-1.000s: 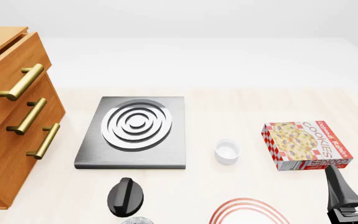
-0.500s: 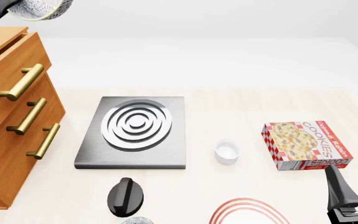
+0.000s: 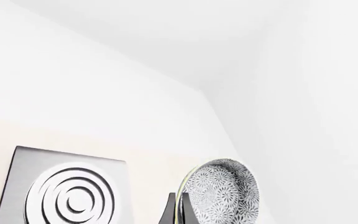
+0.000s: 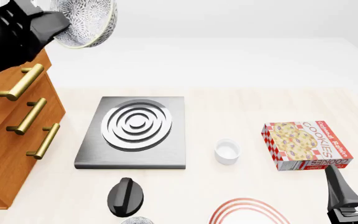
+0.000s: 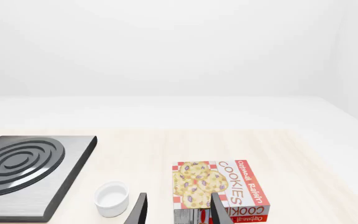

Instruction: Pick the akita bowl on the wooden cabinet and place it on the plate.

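Observation:
The akita bowl [image 4: 87, 21] hangs in the air, tipped on its edge, above the right end of the wooden cabinet [image 4: 8, 126]. My left gripper [image 4: 59, 24] is shut on its rim. In the left wrist view the speckled inside of the bowl [image 3: 223, 193] faces the camera, with the rim between the fingers [image 3: 170, 212]. Only the far arc of the plate [image 4: 247, 211], with its red rings, shows at the front edge. My right gripper [image 4: 357, 184] stands open and empty low at the front right, right of the plate; in the right wrist view the right gripper [image 5: 179, 212] points at the cookie box.
A square steel hob [image 4: 134, 131] lies right of the cabinet. A small white cup [image 4: 227, 152] and a cookie box [image 4: 306, 145] sit beyond the plate. A black knob-like object [image 4: 126, 196] rests in front of the hob, left of the plate.
My left arm has come further into the front view from the top left corner, carrying the bowl rightward and a little lower. The right arm has not moved.

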Robot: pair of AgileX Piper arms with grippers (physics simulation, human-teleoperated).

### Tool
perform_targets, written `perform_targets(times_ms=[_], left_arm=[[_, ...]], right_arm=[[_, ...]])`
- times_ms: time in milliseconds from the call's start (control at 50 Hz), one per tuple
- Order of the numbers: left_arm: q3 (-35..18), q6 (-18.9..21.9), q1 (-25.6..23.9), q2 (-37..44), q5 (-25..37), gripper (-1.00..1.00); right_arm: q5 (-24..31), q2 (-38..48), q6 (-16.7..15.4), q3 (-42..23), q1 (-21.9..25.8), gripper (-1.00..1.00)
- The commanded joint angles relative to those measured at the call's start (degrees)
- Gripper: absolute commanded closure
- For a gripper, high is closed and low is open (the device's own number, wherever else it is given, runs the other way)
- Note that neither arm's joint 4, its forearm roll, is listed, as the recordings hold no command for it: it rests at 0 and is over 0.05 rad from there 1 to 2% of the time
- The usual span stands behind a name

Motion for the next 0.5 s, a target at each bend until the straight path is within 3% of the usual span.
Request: perform_targets(times_ms=[20, 500], left_arm=[[1.08, -0.2, -3.76, 0.6, -0.54, 1.0], [-0.28, 3.95, -9.82, 4.95, 2.46, 1.0]], right_arm=[[0.0, -0.01, -0.01, 0.0, 0.0, -1.0], [0.0, -0.01, 0.01, 0.0, 0.0, -1.0]])
